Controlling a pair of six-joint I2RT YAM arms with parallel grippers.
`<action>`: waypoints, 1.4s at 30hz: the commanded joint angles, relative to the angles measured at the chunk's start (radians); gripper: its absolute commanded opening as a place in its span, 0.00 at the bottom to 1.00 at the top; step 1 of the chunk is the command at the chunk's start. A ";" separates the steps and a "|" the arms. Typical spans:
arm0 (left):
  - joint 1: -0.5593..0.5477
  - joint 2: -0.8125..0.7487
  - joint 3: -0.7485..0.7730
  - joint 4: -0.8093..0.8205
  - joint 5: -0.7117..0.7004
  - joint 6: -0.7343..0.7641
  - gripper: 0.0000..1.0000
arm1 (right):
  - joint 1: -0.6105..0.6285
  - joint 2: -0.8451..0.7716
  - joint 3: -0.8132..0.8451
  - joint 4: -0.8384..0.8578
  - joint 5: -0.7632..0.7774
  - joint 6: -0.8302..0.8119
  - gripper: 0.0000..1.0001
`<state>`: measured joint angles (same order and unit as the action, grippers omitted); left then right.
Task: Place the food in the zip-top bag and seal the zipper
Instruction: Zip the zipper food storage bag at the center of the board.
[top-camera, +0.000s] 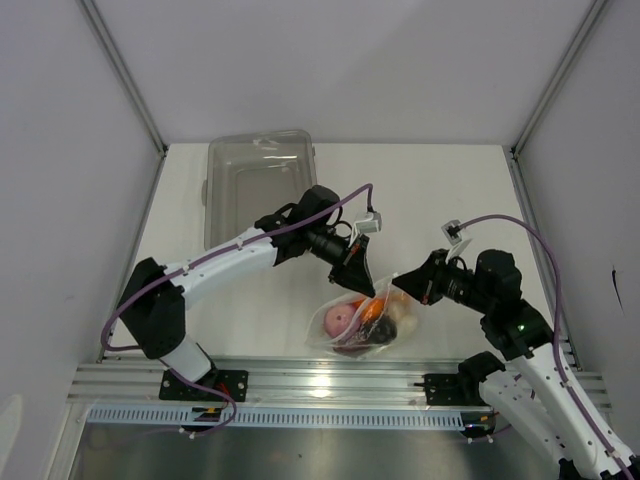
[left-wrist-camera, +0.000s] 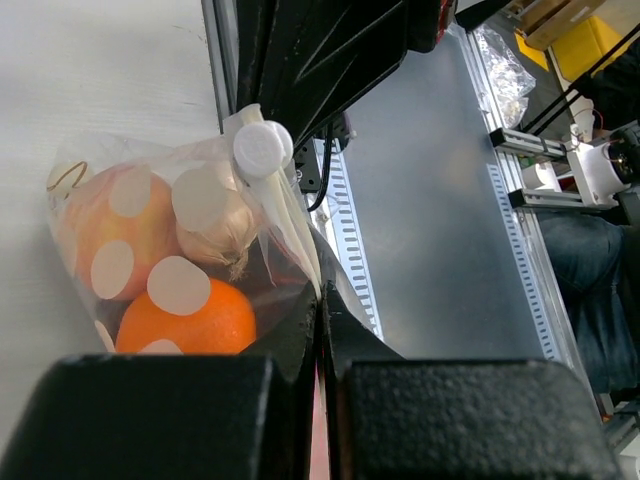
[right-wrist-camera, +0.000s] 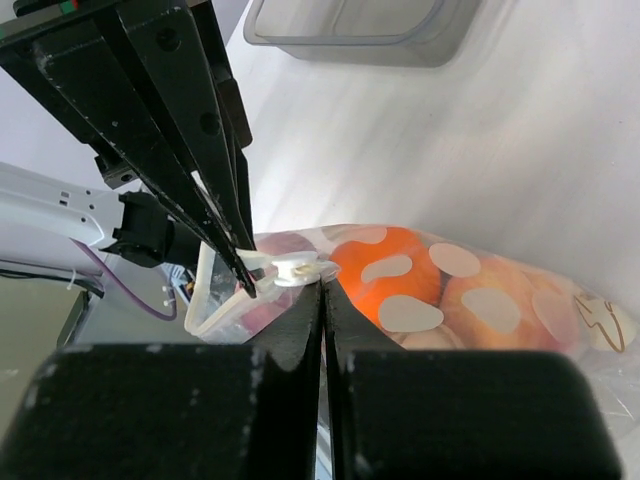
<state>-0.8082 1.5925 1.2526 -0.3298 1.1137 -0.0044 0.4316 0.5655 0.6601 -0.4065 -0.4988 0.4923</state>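
From where I stand there is one zip-top bag, lying on the white counter near its front edge, between the two arms. It is clear plastic printed with white spots, and the food is inside it.

Looking down from above I count at least four pieces through the plastic. A pink piece sits to the left and an orange in the middle. A pale one lies to the right and a dark red one at the near side. The left wrist camera shows three of them pressed close together: a peach, a pale bulb and the orange below them. I cannot be sure whether more lie hidden underneath.

Both arms reach to the bag's far edge, where its mouth is. The left pincer is closed tight, with the thin plastic of the mouth edge running in between its fingers. The right pincer is closed just as tight on the same edge, right beside one small white round tab that sits on the zipper. The two pincers are close to each other, one on either side of that tab.

One rigid clear bin stands at the far left of the counter, well apart from the bag.
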 joint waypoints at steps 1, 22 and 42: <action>0.006 -0.005 0.054 0.003 0.017 -0.011 0.07 | -0.004 0.007 -0.014 0.109 -0.049 -0.012 0.00; -0.109 -0.181 0.001 0.264 -0.608 -0.065 0.76 | -0.004 -0.003 -0.048 0.156 -0.110 0.169 0.00; -0.204 -0.259 -0.128 0.287 -0.801 -0.029 0.72 | -0.004 0.007 -0.013 0.138 -0.092 0.169 0.00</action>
<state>-1.0000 1.3701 1.1267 -0.0738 0.3645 -0.0532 0.4297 0.5724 0.6083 -0.2939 -0.5915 0.6548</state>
